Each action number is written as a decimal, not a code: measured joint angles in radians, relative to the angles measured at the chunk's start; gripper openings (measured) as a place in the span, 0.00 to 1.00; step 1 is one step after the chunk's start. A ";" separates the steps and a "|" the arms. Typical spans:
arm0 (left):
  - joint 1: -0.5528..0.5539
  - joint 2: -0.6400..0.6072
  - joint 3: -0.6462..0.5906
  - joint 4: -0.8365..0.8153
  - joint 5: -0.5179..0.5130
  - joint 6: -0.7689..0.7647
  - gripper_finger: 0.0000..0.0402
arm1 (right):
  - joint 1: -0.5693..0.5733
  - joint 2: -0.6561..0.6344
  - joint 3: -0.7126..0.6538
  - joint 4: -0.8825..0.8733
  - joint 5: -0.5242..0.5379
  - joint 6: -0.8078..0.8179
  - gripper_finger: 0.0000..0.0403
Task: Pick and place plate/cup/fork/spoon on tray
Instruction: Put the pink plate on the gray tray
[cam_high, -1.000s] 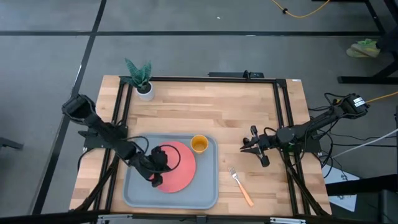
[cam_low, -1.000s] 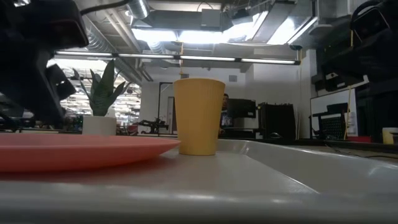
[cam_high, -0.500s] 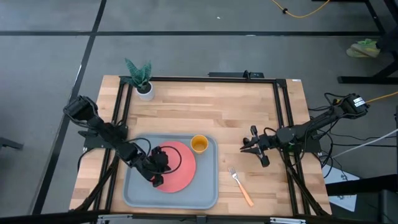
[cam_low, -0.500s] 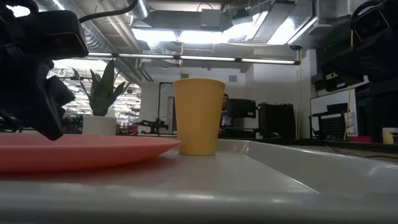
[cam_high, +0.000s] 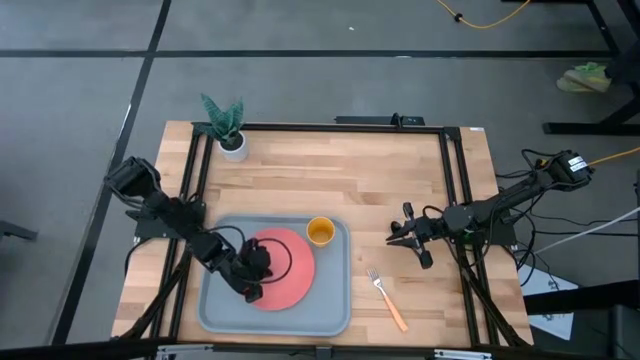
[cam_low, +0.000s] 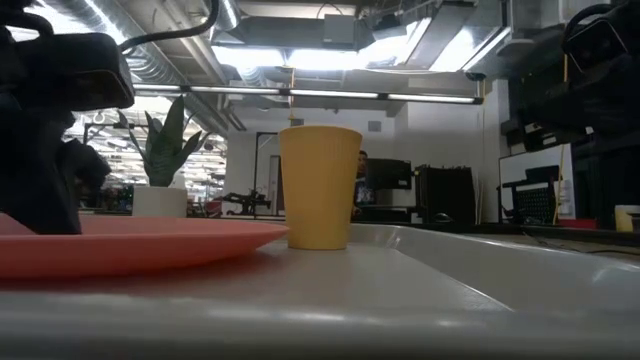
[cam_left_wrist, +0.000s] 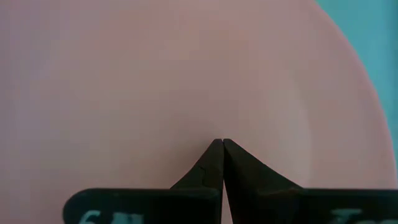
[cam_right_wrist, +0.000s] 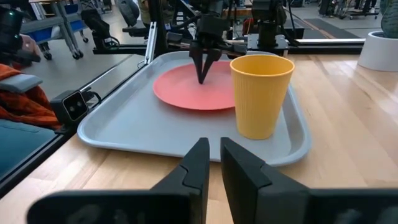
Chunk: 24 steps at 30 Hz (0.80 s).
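Note:
The pink-red plate (cam_high: 292, 262) lies flat in the grey tray (cam_high: 335, 312), and the yellow cup (cam_high: 320, 231) stands upright in the tray's far right corner. The orange-handled fork (cam_high: 386, 298) lies on the wood to the right of the tray. The spoon is not in view. My left gripper (cam_high: 250, 285) is shut and points down over the plate's left part (cam_left_wrist: 186, 62); it also shows in the right wrist view (cam_right_wrist: 202, 76). My right gripper (cam_high: 393, 238) is shut and empty, right of the tray, facing the cup (cam_right_wrist: 261, 93). My left gripper points its shut fingertips (cam_right_wrist: 203, 79) down at the plate's top face, left of its middle. The tips reach the surface or stop just above it; I cannot tell whether they touch. The plate lies flat in the tray.
A white pot with a green plant (cam_high: 228, 125) stands at the table's far left corner. Black frame rails run along the table's left, far and right sides. Bare wood lies between the tray and my right gripper, with the fork on it.
My left gripper has gone down toward the plate and a little toward the table's left near corner, staying shut. The plate, the cup and the fork have kept still.

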 joint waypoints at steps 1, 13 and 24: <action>-0.003 -0.004 0.000 0.000 0.014 0.000 0.00 | 0.000 0.000 0.000 0.000 0.000 0.000 0.11; -0.010 -0.009 0.002 -0.044 0.125 -0.116 0.00 | 0.000 0.000 0.000 -0.003 0.000 0.000 0.11; -0.035 -0.042 0.003 -0.153 0.129 -0.185 0.00 | 0.000 0.000 0.000 -0.003 0.000 0.000 0.11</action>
